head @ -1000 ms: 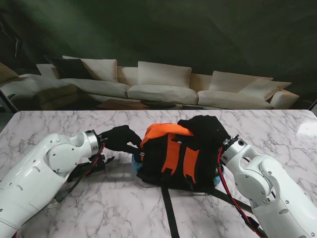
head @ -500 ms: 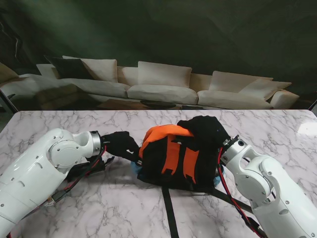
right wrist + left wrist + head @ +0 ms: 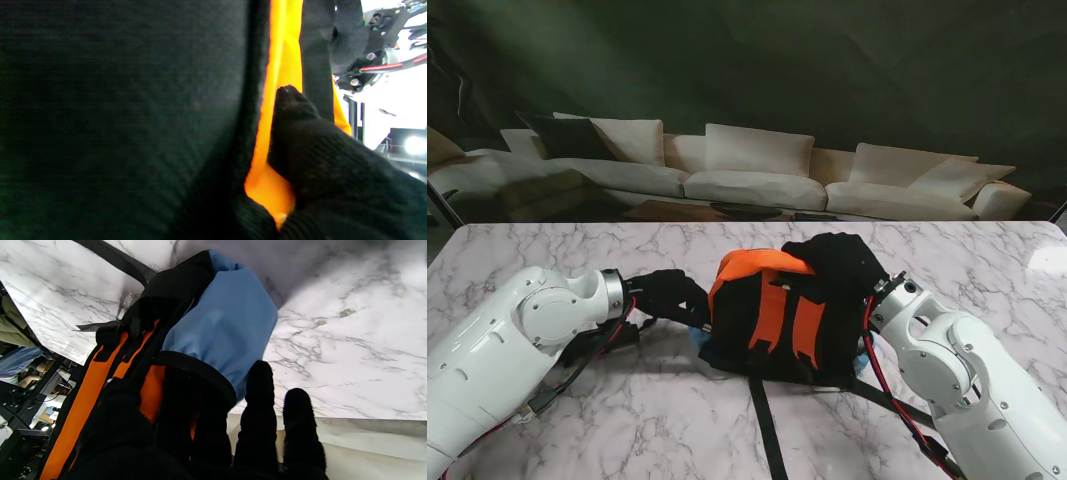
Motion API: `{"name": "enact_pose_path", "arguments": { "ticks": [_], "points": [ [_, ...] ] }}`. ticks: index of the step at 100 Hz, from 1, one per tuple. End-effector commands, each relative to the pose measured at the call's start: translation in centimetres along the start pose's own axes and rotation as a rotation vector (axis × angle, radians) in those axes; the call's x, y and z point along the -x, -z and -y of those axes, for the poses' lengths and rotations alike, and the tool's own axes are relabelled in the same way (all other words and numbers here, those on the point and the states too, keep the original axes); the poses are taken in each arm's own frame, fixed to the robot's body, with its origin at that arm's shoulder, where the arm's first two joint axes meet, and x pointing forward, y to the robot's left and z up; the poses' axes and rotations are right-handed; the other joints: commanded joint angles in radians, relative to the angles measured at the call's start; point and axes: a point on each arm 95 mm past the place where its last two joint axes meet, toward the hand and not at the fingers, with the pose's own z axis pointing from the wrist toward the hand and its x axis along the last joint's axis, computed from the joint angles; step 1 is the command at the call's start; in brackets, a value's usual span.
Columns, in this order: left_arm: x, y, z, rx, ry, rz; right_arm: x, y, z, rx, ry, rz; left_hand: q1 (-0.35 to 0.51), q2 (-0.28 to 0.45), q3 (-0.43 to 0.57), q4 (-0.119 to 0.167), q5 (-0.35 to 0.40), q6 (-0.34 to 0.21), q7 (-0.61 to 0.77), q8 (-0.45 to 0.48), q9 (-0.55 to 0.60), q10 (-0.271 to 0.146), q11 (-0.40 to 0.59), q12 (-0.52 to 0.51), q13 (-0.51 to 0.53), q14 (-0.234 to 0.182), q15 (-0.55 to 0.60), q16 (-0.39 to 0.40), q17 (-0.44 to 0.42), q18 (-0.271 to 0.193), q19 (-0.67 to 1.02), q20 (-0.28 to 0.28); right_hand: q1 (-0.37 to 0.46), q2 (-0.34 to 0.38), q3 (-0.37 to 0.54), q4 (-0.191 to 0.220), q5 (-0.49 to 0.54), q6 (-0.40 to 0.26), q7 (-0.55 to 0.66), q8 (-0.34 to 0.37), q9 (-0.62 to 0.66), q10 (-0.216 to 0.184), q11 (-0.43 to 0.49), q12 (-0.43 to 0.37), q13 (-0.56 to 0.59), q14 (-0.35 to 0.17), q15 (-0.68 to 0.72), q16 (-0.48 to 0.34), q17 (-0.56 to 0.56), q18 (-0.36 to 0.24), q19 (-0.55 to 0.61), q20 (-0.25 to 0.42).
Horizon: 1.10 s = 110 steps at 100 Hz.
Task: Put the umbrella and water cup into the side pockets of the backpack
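Stand view shows you the black-and-orange fabric backpack (image 3: pixel 772 320) lying near the middle of the white marble table (image 3: pixel 577 420), with your black-gloved left hand (image 3: pixel 667 296) at its 9 o'clock side and your black-gloved right hand (image 3: pixel 839 262) draped over its 2 o'clock corner. Compared with a second ago, your left hand has dropped lower and pressed in closer to the pack's side, and the pack itself has shifted slightly; your right hand has barely moved.

The left wrist view shows why that matters: two fingers (image 3: pixel 186 413) are hooked inside the black elastic rim of the light-blue side pocket (image 3: pixel 220 326), two others rest outside it, so this hand is gripping the pocket mouth. I judge the pocket bulges as if already filled, though what is inside is hidden; the umbrella is partly visible on the table beneath your left wrist, but no cup is visible anywhere.

Your right hand is clamped on the pack's orange-and-black fabric (image 3: pixel 277 100), steadying it.
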Motion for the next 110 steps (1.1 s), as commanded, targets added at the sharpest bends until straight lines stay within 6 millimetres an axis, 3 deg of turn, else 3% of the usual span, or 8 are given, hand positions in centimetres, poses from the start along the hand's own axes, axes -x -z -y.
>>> {"name": "enact_pose_path", "arguments": {
  "ticks": [1, 14, 34, 39, 46, 71, 91, 110],
  "points": [
    [-0.5, -0.7, 0.1, -0.022, 0.021, -0.016, 0.1, 0.1, 0.6, -0.021, -0.004, 0.006, 0.054, -0.008, 0.006, -0.014, -0.088, -0.084, -0.111, -0.045, -0.080, 0.000, -0.030, -0.030, 0.005, -0.018, -0.013, -0.008, 0.002, 0.009, 0.021, 0.011, 0.129, 0.084, 0.101, 0.040, 0.029, -0.195, 0.081, 0.023, -0.005, -0.028, 0.000, -0.006, 0.021, 0.005, 0.022, -0.009, 0.007, -0.013, 0.050, 0.016],
    [-1.2, -0.4, 0.7, -0.075, 0.015, -0.028, 0.2, 0.3, 0.6, -0.021, -0.003, 0.009, 0.061, -0.001, 0.004, -0.013, -0.113, -0.082, -0.134, -0.056, -0.108, 0.073, -0.028, -0.028, -0.008, -0.007, -0.009, -0.002, 0.004, 0.015, 0.016, 0.005, 0.130, 0.084, 0.101, 0.040, 0.029, -0.197, 0.081, 0.023, -0.005, -0.028, -0.001, -0.007, 0.021, 0.005, 0.022, -0.009, 0.005, -0.013, 0.049, 0.016],
    [-1.0, 2.9, 1.9, -0.193, -0.019, 0.004, 0.2, 0.5, 0.7, -0.019, -0.002, 0.015, -0.037, 0.007, -0.002, -0.007, -0.107, 0.001, -0.134, -0.078, -0.094, 0.103, -0.039, -0.018, -0.036, 0.005, -0.062, -0.049, -0.005, 0.027, -0.029, -0.033, 0.130, 0.084, 0.101, 0.040, 0.028, -0.195, 0.080, 0.023, -0.005, -0.027, -0.001, -0.008, 0.021, 0.005, 0.021, -0.009, 0.005, -0.012, 0.048, 0.016],
    [-0.8, 3.8, 2.2, -0.214, -0.037, 0.017, 0.2, 0.5, 0.7, -0.019, -0.003, 0.015, -0.055, 0.009, -0.001, -0.007, -0.097, 0.018, -0.123, -0.067, -0.094, 0.104, -0.045, -0.018, -0.061, 0.005, -0.119, -0.115, -0.019, 0.029, -0.107, -0.089, 0.130, 0.084, 0.101, 0.041, 0.028, -0.195, 0.080, 0.022, -0.005, -0.027, -0.002, -0.008, 0.021, 0.005, 0.021, -0.009, 0.005, -0.012, 0.048, 0.016],
    [-0.4, 5.0, 2.3, -0.233, -0.061, 0.042, 0.2, 0.4, 0.7, -0.018, -0.003, 0.014, -0.085, 0.011, -0.003, -0.009, -0.091, 0.038, -0.121, -0.054, -0.124, 0.109, -0.075, -0.045, -0.121, 0.001, -0.243, -0.284, -0.028, 0.007, -0.283, -0.251, 0.129, 0.084, 0.100, 0.040, 0.028, -0.196, 0.079, 0.022, -0.005, -0.027, -0.002, -0.008, 0.021, 0.004, 0.021, -0.009, 0.005, -0.012, 0.048, 0.016],
    [1.6, 9.4, 1.3, -0.261, -0.096, 0.152, 0.2, 0.4, 0.7, -0.019, -0.005, 0.016, -0.236, -0.019, -0.012, -0.017, -0.283, 0.127, -0.232, -0.107, -0.376, 0.174, -0.190, -0.181, -0.295, -0.028, -0.335, -0.481, -0.063, -0.170, -0.372, -0.419, 0.130, 0.084, 0.100, 0.041, 0.026, -0.196, 0.080, 0.023, -0.006, -0.028, -0.004, -0.010, 0.020, 0.005, 0.016, -0.011, 0.002, -0.011, 0.046, 0.016],
    [3.4, 12.4, -1.0, -0.221, -0.145, 0.255, 0.3, 0.2, 0.7, -0.021, -0.003, 0.022, -0.332, -0.173, -0.002, -0.015, -0.445, 0.169, -0.297, -0.150, -0.505, 0.203, -0.211, -0.242, -0.352, -0.038, -0.331, -0.505, -0.078, -0.212, -0.398, -0.464, 0.130, 0.084, 0.099, 0.041, 0.026, -0.196, 0.079, 0.022, -0.008, -0.028, -0.007, -0.013, 0.020, 0.005, 0.010, -0.013, -0.002, -0.010, 0.042, 0.015],
    [5.5, 14.0, -3.9, -0.167, -0.166, 0.376, 0.4, 0.1, 0.8, -0.026, -0.003, 0.024, -0.288, -0.261, 0.000, -0.022, -0.462, 0.286, -0.294, -0.156, -0.492, 0.239, -0.211, -0.264, -0.325, -0.021, -0.301, -0.501, -0.042, -0.218, -0.369, -0.459, 0.131, 0.083, 0.100, 0.041, 0.025, -0.195, 0.079, 0.022, -0.007, -0.028, -0.009, -0.016, 0.020, 0.006, 0.007, -0.014, -0.002, -0.009, 0.041, 0.016]
  ]
}}
